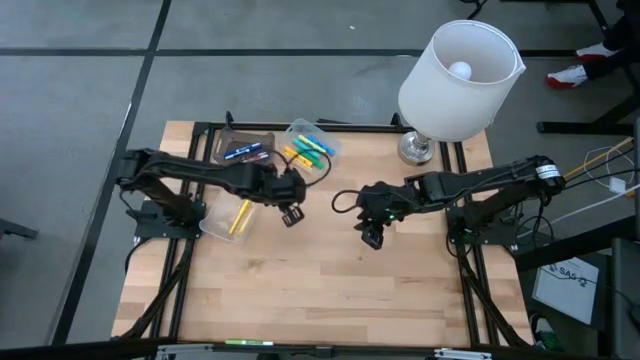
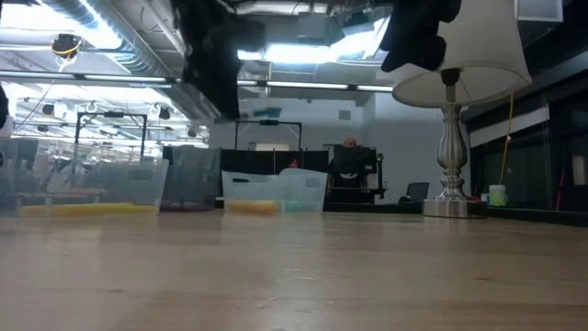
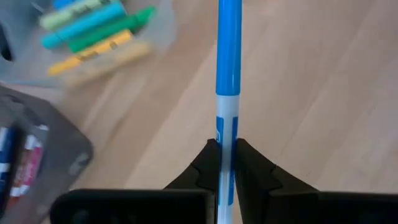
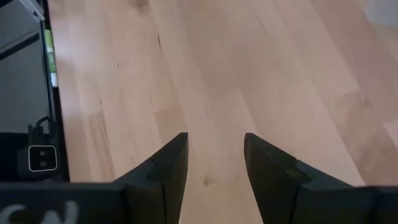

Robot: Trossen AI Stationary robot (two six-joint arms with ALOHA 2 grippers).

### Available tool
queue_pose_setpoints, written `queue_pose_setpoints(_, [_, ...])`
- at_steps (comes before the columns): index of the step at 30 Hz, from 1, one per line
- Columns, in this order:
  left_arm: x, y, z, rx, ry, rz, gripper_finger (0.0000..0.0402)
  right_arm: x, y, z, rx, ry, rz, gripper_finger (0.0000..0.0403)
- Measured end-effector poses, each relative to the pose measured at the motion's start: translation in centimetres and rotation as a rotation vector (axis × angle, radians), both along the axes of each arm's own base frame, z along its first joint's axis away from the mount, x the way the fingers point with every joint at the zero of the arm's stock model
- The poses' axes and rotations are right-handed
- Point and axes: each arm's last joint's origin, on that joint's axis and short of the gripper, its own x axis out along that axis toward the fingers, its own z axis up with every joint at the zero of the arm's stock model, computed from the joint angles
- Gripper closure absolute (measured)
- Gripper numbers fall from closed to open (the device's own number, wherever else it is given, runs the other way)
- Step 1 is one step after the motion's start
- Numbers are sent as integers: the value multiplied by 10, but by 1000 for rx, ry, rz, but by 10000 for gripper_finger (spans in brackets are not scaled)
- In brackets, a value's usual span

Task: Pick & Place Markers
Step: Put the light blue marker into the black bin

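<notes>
My left gripper (image 3: 227, 163) hovers over the table's middle left (image 1: 291, 212), shut on a blue marker (image 3: 229, 56). Two clear containers and a dark grey one stand near it. One (image 1: 312, 145) holds green, yellow and blue markers (image 3: 93, 31). One (image 1: 245, 148) holds dark blue and red markers (image 3: 18, 162). One (image 1: 232, 215) holds yellow markers. My right gripper (image 4: 214, 168) is open above bare wood right of centre (image 1: 372, 238) and touches nothing. My left gripper pinches the blue marker between its two fingers, on the white-and-blue barrel (image 3: 226, 134) below the solid blue part. The marker lies along the fingers, and its blue end (image 3: 229, 12) sticks out well past the fingertips. It looks lifted clear of the table.
A lamp with a white shade (image 1: 458, 80) and a chrome base (image 1: 417, 148) stands at the far right corner. The near half of the wooden table (image 1: 320, 300) is bare wood. The containers (image 2: 276, 193) line the far left side. A person's shoe (image 1: 575, 73) shows beyond the table.
</notes>
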Motion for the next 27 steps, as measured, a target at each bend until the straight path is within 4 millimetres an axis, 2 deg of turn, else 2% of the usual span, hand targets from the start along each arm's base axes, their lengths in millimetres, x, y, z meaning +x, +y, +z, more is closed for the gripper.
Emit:
queue_pose_setpoints(7, [-20, 2, 32, 52, -112, 26, 381, 8, 1, 7, -85, -117, 106, 247])
queue_pose_setpoints(14, [-35, 3, 51, 79, -179, 31, 381, 17, 2, 19, -208, -280, 224, 247])
queue_pose_setpoints(23, [-57, 6, 68, 171, -169, -18, 381, 21, -5, 23, -298, -336, 236, 247])
queue_pose_setpoints(27, [-73, 15, 71, 208, -90, 3, 381, 22, -10, 23, -274, -334, 214, 247])
